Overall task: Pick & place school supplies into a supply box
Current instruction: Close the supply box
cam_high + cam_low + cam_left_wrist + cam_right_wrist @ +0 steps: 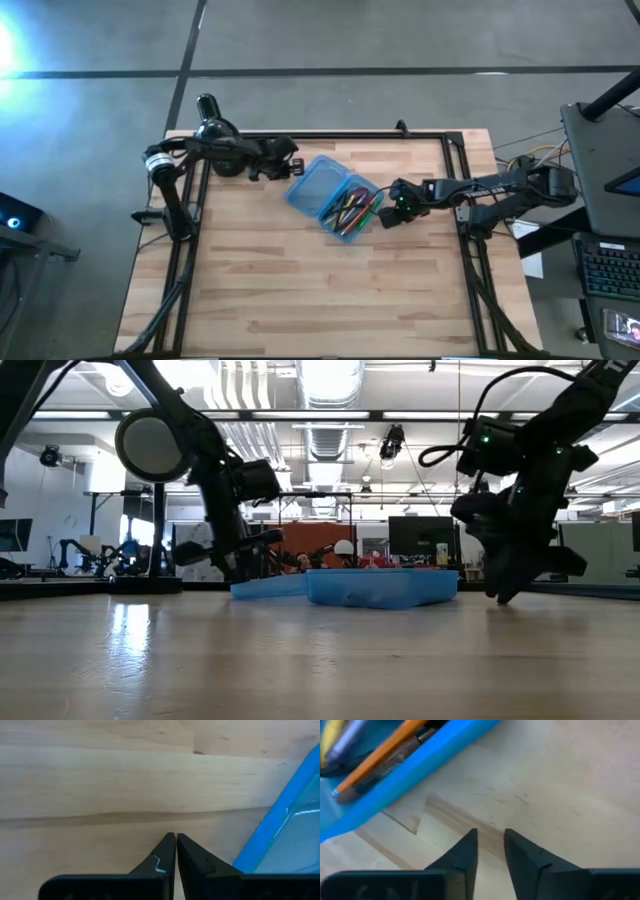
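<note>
Nearest the low camera is the bare wooden table (320, 660), and across it the supply box (382, 586) sits low and blue, its lid lying open on the left arm's side. The right gripper (508, 592) hangs tips-down just beside the box's end; the left gripper (240, 565) hovers by the lid. From here I cannot tell how either claw stands.

From above, the supply box (333, 196) lies open near the middle of the table (300, 290), its long axis on a diagonal, running from the far left toward the near right. The school supplies (350, 210) lie inside the half nearer the right arm, along the opposite diagonal. The left gripper (290, 167) is close to the lid's far corner, the right gripper (388, 213) just beside the filled half.

The left wrist view shows its own fingers (162, 860) pressed together, holding nothing, with the blue lid edge (280, 810) beside them.

The right wrist view shows its fingers (465, 851) a narrow gap apart, empty, over bare wood, while an orange pencil (380, 752) lies along the box wall (420, 767).
</note>
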### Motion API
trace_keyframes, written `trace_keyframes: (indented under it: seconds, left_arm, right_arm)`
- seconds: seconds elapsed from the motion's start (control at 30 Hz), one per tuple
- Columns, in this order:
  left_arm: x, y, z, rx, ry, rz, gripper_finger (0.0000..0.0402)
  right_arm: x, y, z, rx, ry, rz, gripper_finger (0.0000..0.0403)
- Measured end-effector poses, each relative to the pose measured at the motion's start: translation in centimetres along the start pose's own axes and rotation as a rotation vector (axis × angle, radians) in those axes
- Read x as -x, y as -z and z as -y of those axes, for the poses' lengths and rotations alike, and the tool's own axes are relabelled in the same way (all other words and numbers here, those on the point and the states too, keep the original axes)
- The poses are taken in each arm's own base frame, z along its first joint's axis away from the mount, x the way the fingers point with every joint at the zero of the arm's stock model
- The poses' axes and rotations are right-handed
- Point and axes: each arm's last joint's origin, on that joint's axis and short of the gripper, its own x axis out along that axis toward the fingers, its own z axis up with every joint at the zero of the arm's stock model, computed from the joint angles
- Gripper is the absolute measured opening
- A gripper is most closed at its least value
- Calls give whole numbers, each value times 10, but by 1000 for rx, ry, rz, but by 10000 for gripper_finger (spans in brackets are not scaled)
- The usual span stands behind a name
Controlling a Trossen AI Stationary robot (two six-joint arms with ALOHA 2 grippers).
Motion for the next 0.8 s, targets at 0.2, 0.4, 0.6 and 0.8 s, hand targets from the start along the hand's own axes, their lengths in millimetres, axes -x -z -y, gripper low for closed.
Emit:
trace_keyframes:
  seconds: [0.2, 0.4, 0.6, 0.8]
  left_arm:
    - [0, -3, 5, -76, 36, -2, 1]
    - [-1, -5, 11, -100, 102, 22, 0]
    - [2, -10, 23, -102, 217, 33, 0]
    - [14, -16, 32, -105, 262, 41, 0]
  right_arm:
    - [-3, -8, -12, -7, -88, 49, 55]
    - [-7, -11, -16, -38, -113, 67, 48]
    - [-12, -11, -14, -41, -82, 61, 47]
    - [-13, -11, -14, -32, -80, 60, 47]
